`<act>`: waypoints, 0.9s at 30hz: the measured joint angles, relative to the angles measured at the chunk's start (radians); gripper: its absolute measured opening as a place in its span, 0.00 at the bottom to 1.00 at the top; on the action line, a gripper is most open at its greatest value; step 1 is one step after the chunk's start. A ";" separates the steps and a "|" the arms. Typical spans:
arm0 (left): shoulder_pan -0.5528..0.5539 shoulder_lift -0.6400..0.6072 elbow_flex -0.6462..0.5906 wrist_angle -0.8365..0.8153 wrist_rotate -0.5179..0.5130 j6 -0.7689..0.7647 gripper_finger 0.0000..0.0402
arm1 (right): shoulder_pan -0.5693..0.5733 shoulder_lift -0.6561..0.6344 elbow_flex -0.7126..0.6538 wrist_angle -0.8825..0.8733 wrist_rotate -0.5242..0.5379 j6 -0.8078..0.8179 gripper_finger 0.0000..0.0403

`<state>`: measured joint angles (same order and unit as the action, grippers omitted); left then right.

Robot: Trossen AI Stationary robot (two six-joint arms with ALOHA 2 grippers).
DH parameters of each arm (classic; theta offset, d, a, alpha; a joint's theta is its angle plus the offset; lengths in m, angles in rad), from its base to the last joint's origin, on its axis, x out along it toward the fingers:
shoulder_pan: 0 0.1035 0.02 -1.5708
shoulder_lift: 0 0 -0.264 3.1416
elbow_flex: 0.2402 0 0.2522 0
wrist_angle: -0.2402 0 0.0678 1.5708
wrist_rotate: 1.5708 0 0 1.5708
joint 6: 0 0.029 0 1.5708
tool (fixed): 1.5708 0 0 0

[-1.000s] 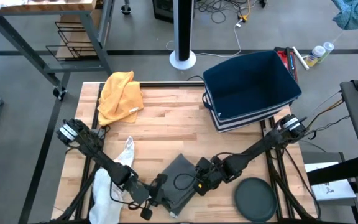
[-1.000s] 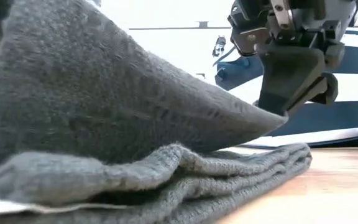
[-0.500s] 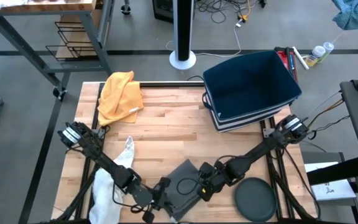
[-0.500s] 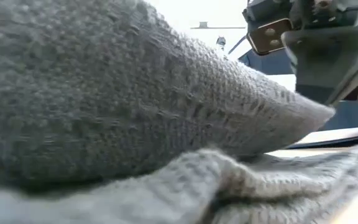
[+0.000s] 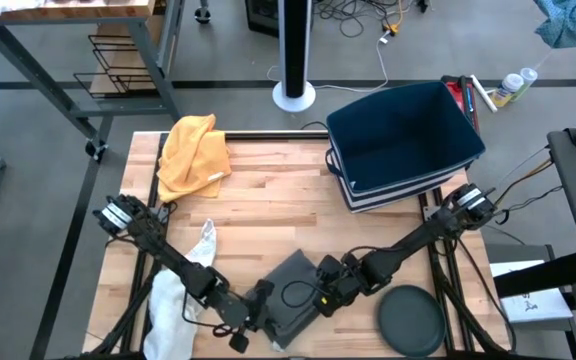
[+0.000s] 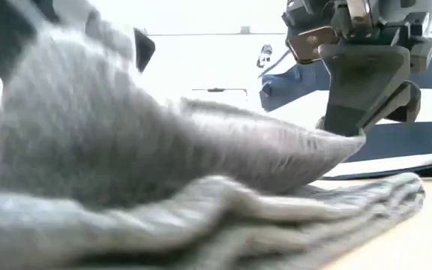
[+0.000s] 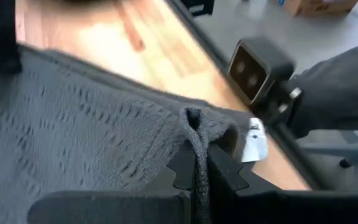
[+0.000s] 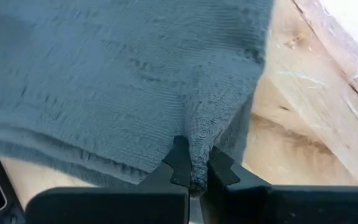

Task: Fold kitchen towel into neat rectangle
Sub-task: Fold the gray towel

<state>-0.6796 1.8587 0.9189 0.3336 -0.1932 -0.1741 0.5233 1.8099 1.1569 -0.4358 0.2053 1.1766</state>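
— Towel (image 5: 293, 298) position?
— Grey, at the table's (image 5: 268, 200) near edge, partly hidden under both arms. Left gripper (image 7: 197, 177) pinches one fold, right gripper (image 8: 194, 171) another; both clamped on cloth.
— Other things?
— One yellow cloth (image 5: 193, 152), one white cloth (image 5: 173, 300), one blue bin (image 5: 403, 140), one dark disc (image 5: 411, 320).

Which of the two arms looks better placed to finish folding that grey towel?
Neither alone, probably: left gripper and right gripper each pinch an edge of the grey towel, so they would likely carry the fold over together.
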 joint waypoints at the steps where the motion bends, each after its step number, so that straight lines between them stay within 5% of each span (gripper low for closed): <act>1: 0.002 0.000 -0.009 0.000 0.000 0.000 0.02 | -0.003 0.000 0.000 0.001 -0.002 -0.006 0.01; 9: 0.004 -0.008 -0.037 0.051 0.032 -0.021 0.02 | -0.007 -0.001 0.000 0.010 -0.109 0.016 0.01; 27: 0.007 -0.051 -0.095 0.042 0.100 -0.016 0.02 | 0.021 -0.007 0.000 0.118 -0.128 0.028 0.01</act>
<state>-0.6727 1.8076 0.8234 0.3756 -0.0937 -0.1905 0.5442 1.8024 1.1568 -0.3180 0.0772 1.2045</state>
